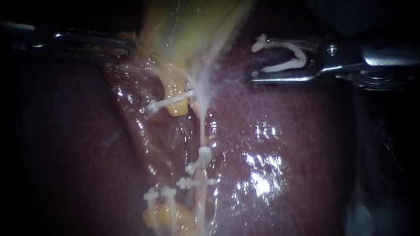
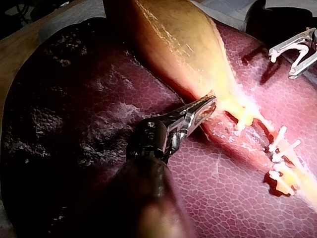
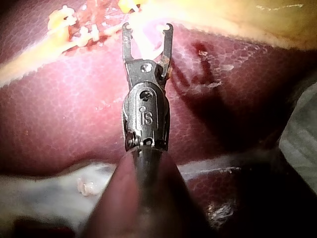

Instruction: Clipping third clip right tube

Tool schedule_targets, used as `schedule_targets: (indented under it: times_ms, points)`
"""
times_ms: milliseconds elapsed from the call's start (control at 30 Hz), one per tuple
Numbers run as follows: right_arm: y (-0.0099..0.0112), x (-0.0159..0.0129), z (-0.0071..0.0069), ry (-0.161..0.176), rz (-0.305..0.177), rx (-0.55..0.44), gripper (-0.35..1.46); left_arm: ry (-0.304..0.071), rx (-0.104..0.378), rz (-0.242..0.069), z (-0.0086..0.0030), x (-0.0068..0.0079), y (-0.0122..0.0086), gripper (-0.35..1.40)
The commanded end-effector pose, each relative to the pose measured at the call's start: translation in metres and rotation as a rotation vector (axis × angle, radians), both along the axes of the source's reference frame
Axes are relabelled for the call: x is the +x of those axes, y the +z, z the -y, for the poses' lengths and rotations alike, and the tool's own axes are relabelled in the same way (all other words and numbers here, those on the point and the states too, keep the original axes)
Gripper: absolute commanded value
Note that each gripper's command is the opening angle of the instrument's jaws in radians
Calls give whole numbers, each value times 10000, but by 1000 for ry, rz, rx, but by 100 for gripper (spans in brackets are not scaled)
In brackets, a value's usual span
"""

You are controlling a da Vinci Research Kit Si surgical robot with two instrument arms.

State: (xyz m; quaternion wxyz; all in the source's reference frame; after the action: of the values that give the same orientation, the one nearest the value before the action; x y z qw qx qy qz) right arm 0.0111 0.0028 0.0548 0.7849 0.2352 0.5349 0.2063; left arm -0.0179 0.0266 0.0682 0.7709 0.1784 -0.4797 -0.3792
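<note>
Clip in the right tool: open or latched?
Open. The clip sits in the right tool with its legs spread and tips apart, over bare liver.

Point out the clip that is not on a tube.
The open clip in the right instrument's jaws, over the liver; the other clips are closed across tubes.

The glistening dark-red liver [image 1: 277, 137] lies under the pale yellow gallbladder [image 1: 192, 13].
</note>
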Motion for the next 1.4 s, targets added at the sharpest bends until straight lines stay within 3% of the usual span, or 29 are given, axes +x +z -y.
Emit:
schedule_targets:
  times_ms: [33,433,733,967,1400]
  points:
    - [1,1,3,-4,0,18,49,0,0,0,0,0,0,-35]
    - [24,17,40,-22,-8,195,49,0,0,0,1,0,0,-35]
    - [51,34,69,-41,21,292,49,-1,-2,-1,2,-1,1,-35]
    - [69,41,80,-50,49,333,49,-2,-2,-2,3,-2,2,-35]
    - [97,60,91,-48,50,372,49,-3,-3,-3,4,-4,3,-35]
